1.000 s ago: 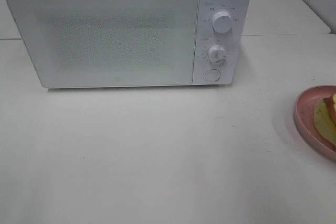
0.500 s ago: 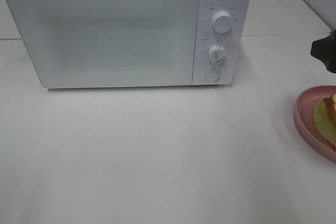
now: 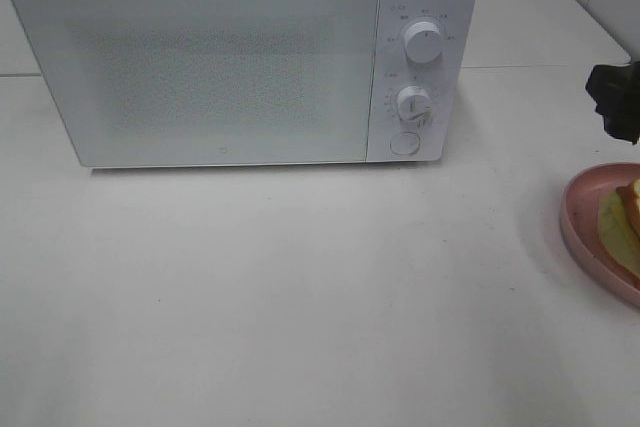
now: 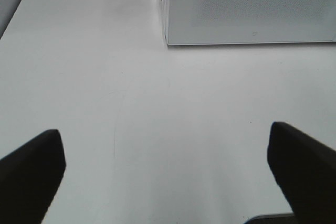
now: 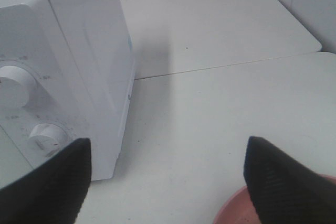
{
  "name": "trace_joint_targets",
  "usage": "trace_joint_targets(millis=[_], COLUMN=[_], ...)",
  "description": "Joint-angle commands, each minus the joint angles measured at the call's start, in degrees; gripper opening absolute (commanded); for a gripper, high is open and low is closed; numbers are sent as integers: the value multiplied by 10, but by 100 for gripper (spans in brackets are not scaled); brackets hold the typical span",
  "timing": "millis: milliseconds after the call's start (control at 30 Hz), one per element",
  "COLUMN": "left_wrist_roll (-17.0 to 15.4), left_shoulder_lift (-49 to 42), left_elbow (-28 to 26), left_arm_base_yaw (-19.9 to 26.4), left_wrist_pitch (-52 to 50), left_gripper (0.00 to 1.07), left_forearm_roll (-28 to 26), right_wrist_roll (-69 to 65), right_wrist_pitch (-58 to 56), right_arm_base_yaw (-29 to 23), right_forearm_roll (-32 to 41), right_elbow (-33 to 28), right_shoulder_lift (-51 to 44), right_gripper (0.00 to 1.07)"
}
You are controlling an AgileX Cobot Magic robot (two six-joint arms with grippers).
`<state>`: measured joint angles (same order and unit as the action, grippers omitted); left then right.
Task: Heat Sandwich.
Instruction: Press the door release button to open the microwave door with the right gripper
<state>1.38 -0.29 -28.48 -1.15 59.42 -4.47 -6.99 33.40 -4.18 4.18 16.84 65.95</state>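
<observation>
Right gripper has edged in from the right edge of the high view, a little farther left than half a second ago; a second ago it was out of sight. Its jaws stand wide apart with nothing between them, hanging over bare table just far of the plate and right of the microwave. The left gripper is also spread wide and empty, over the table near the microwave's left front corner; the high view does not show it. The sandwich lies on the pink plate at the right edge, cut off by the frame, near of the right gripper and apart from it. The microwave stands on the far side of the table, door shut, two dials and a round button on its right panel.
</observation>
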Motion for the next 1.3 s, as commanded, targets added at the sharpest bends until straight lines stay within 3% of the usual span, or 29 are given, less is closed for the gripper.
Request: trace_joint_targets(millis=[33,200,333,633,933,1300], left_wrist_roll=[1,1,1,1,1,1], left_shoulder_lift=[-15,-15,-15,-15,-15,-15], left_elbow=[2,2,2,2,2,2], left_arm_base_yaw=[-5,-5,-5,-5,-5,-5], left_wrist_pitch=[-6,-6,-6,-6,-6,-6], left_gripper=[101,101,101,101,101,101], left_forearm_roll=[-2,-2,-2,-2,-2,-2], right_wrist_roll=[21,97,168,178,241,265], right_wrist_pitch=[44,100,196,324,331,303], right_arm_base_yaw=[-14,-84,-182,-302,-388,-442], right_forearm_roll=[31,98,187,294,422,488], right_elbow=[-8,-15,-15,-12,46,88], right_shoulder_lift=[12,60,127,227,298,325], right_gripper=[76,76,76,76,76,76])
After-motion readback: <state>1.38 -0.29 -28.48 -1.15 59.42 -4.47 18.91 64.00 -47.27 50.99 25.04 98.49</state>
